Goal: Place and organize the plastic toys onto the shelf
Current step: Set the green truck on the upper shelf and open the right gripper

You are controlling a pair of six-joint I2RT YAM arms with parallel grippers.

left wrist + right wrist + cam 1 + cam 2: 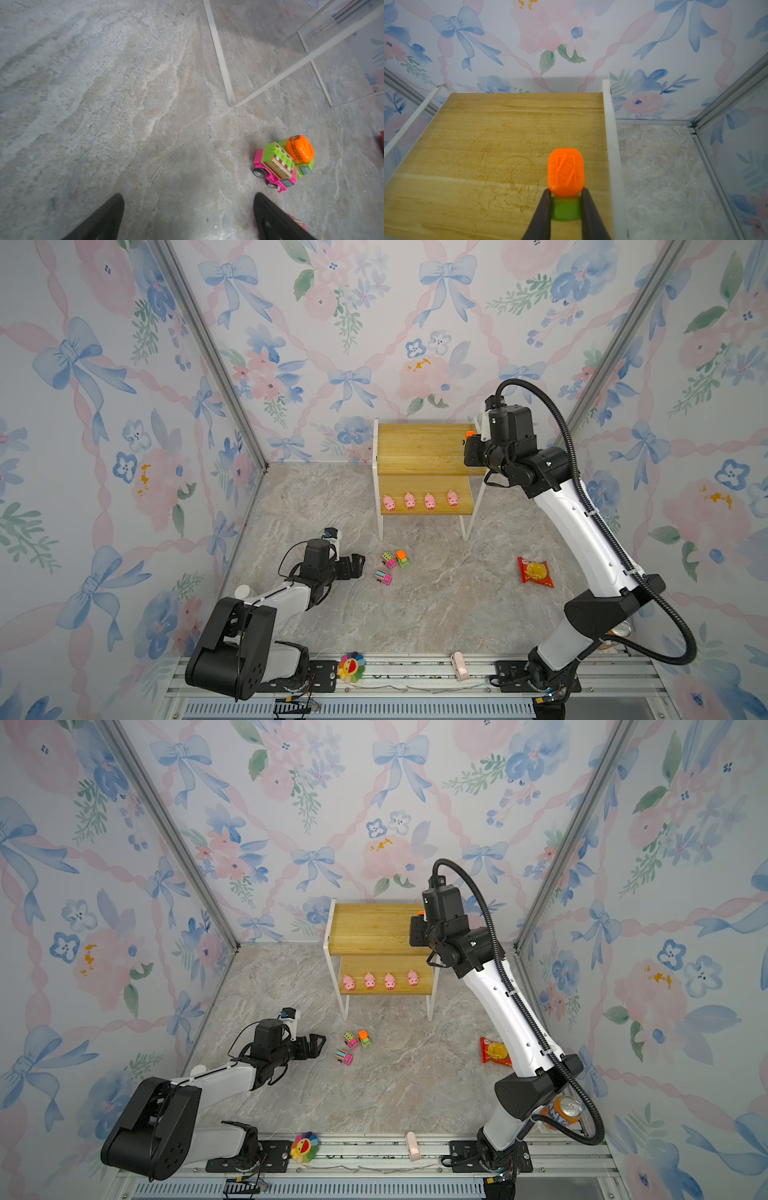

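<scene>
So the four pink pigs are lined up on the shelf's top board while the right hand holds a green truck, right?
No. The pink pigs stand in a row on the lower board of the shelf, as both top views show. The right hand does hold a green truck.

Green truck (470,434) mostly hidden behind R arm (575,526); soda can (567,1108) partly too.

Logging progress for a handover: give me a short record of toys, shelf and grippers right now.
Lower board: four pigs in a row
Right gripper: shut on held truck (green, orange top), over upper board near its right edge
Table: two pink trucks, one green truck
Left gripper: open, empty, beside them
</scene>
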